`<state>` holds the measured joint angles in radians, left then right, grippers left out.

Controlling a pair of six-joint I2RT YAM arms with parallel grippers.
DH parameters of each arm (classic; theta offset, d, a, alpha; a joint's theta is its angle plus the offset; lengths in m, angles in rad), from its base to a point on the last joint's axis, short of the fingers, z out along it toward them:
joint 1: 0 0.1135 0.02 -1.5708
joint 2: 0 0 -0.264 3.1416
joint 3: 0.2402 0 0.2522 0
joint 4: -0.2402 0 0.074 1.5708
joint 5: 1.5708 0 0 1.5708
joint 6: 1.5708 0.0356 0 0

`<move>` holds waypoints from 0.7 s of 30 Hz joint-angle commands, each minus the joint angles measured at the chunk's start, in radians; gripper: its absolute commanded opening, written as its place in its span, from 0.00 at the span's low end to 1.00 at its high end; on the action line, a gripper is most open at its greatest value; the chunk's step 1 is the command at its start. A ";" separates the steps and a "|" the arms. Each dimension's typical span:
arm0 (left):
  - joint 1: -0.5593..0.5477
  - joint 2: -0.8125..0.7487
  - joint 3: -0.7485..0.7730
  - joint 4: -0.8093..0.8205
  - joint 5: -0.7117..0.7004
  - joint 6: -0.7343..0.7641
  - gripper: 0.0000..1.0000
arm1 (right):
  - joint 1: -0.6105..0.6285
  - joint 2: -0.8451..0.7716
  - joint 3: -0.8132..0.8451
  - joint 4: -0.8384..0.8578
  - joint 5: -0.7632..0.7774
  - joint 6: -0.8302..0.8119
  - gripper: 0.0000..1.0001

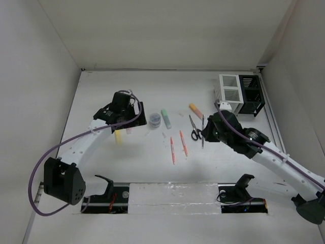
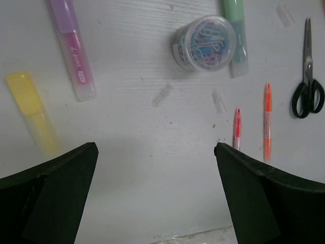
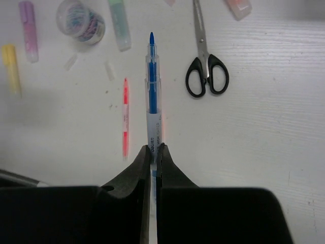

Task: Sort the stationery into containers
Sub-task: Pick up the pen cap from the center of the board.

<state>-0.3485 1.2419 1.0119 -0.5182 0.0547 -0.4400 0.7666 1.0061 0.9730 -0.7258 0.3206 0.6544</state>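
Observation:
My right gripper (image 1: 205, 132) (image 3: 154, 150) is shut on a thin clear pen with blue ink (image 3: 152, 86) (image 1: 202, 123), held above the table near the black-handled scissors (image 1: 194, 128) (image 3: 205, 66). My left gripper (image 1: 123, 114) (image 2: 155, 152) is open and empty, hovering over bare table near the yellow highlighter (image 1: 118, 136) (image 2: 33, 114) and the purple highlighter (image 2: 72, 48). The green highlighter (image 1: 166, 118), the orange highlighter (image 1: 195, 110) and two orange-red pens (image 1: 172, 149) (image 1: 183, 143) lie mid-table. The white organizer (image 1: 229, 89) and the black organizer (image 1: 251, 94) stand at the back right.
A round clear tub of coloured paper clips (image 1: 155, 119) (image 2: 205, 41) sits beside the green highlighter. Small scraps of clear tape lie loose near it. White walls enclose the table on three sides.

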 commanded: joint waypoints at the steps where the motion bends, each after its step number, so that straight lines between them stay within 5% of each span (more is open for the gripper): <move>1: -0.082 0.037 0.051 0.001 -0.013 0.072 1.00 | 0.026 -0.095 0.001 0.048 -0.081 -0.073 0.00; 7: -0.204 0.180 0.051 0.023 -0.124 0.122 0.98 | 0.051 -0.182 -0.051 0.086 -0.120 -0.088 0.00; 12: -0.204 0.280 0.040 0.035 -0.139 0.136 0.82 | 0.085 -0.214 -0.040 0.086 -0.158 -0.098 0.00; 21: -0.204 0.418 0.071 0.046 -0.151 0.170 0.74 | 0.138 -0.303 -0.059 0.106 -0.176 -0.107 0.00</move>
<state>-0.5545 1.6512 1.0435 -0.4793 -0.0845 -0.2989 0.8898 0.7300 0.9314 -0.6785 0.1581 0.5644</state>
